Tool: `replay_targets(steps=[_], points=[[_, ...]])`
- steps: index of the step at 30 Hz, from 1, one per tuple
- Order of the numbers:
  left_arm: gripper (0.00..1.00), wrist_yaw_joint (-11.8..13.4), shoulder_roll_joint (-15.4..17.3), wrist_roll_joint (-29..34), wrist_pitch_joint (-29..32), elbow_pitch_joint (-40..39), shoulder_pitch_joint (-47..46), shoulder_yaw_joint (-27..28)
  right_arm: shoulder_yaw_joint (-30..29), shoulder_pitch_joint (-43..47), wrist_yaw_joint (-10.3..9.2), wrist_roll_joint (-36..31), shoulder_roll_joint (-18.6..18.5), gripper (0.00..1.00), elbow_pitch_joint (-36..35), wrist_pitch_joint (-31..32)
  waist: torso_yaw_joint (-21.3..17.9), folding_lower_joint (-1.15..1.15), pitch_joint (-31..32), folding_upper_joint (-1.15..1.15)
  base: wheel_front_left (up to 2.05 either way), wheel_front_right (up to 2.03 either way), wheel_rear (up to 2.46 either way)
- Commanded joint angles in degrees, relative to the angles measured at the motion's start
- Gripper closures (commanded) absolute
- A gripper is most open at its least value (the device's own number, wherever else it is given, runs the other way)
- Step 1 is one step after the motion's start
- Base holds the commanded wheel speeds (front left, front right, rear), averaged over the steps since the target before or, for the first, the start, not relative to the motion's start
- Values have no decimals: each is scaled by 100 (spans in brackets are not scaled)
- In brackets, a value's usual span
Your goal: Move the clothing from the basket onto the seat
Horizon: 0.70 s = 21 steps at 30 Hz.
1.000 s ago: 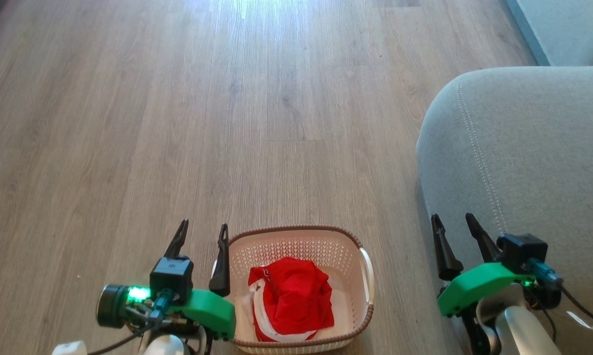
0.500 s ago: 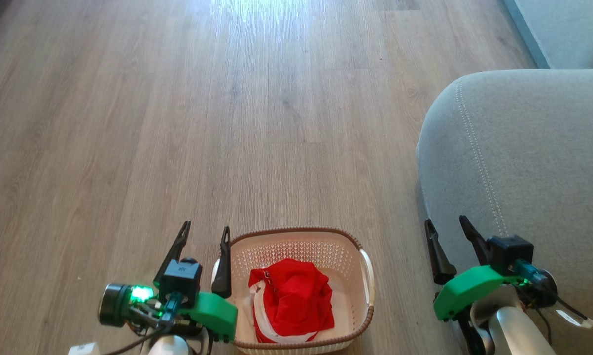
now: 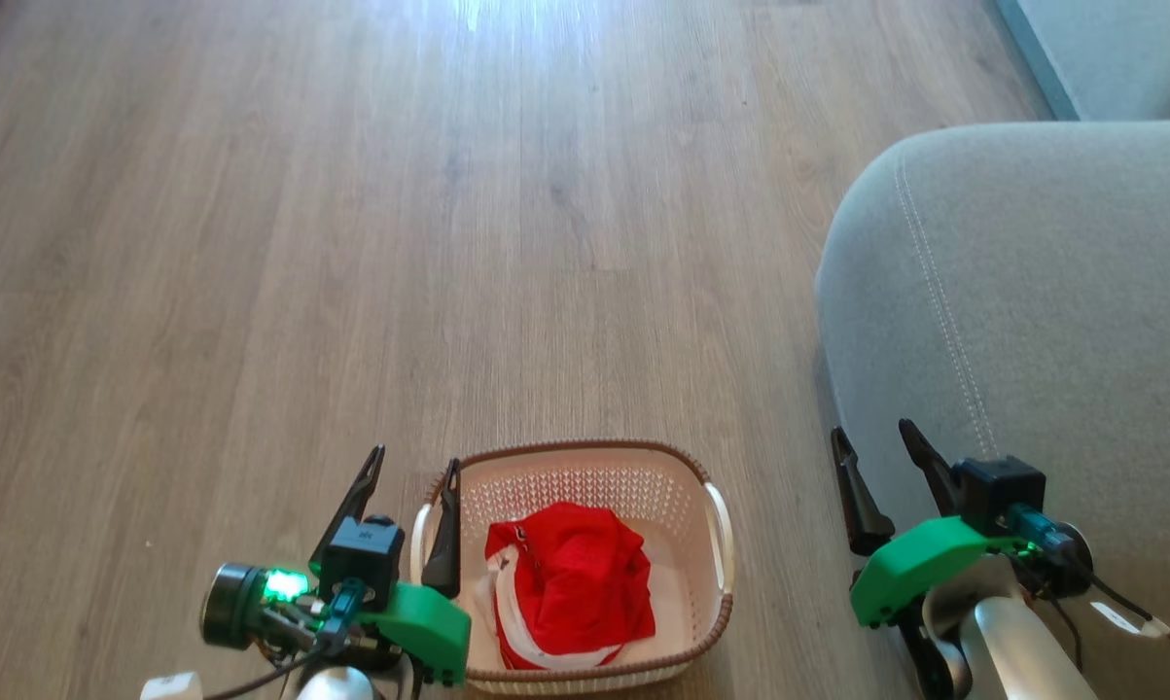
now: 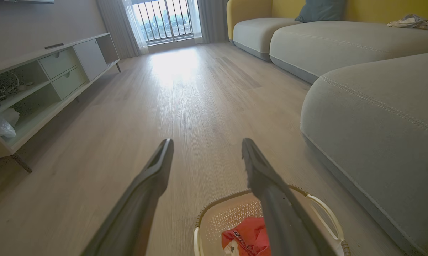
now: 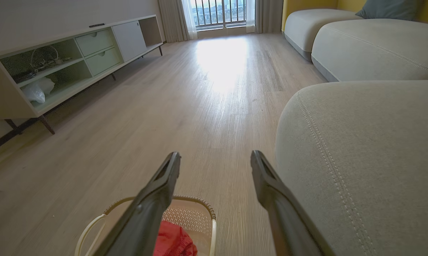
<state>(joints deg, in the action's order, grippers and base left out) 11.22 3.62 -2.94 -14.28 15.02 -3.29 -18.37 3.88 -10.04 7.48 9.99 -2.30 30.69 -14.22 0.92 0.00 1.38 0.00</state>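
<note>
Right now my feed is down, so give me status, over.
Left gripper open beside basket; right gripper open beside seat. Clothing in basket, untouched. Nothing blocks it.

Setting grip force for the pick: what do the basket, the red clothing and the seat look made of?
Basket: looks like cream moulded plastic, matte, walls perforated; brown rim looks woven. Clothing: soft red fabric, crumpled in folds, white bands. Seat: grey-green upholstery cloth, matte, with pale stitched seam.
</note>
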Motion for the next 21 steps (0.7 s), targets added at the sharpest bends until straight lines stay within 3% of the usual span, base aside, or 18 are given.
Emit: replay_targets(steps=[1,11,21], points=[[0,-7,-41,40,-72,-126,-180,215,148,-266,1,-23,-58,0,-166,-78,-63,0,-91,0,0,0,0],[0,-132,-58,113,-72,270,-544,128,41,-450,1,-180,-58,0,-464,-78,-329,0,-1003,0,0,0,0],[0,-453,3,354,-72,1342,-1452,-176,140,-780,1,-339,-58,0,-919,-78,-666,0,-2370,0,0,0,0]])
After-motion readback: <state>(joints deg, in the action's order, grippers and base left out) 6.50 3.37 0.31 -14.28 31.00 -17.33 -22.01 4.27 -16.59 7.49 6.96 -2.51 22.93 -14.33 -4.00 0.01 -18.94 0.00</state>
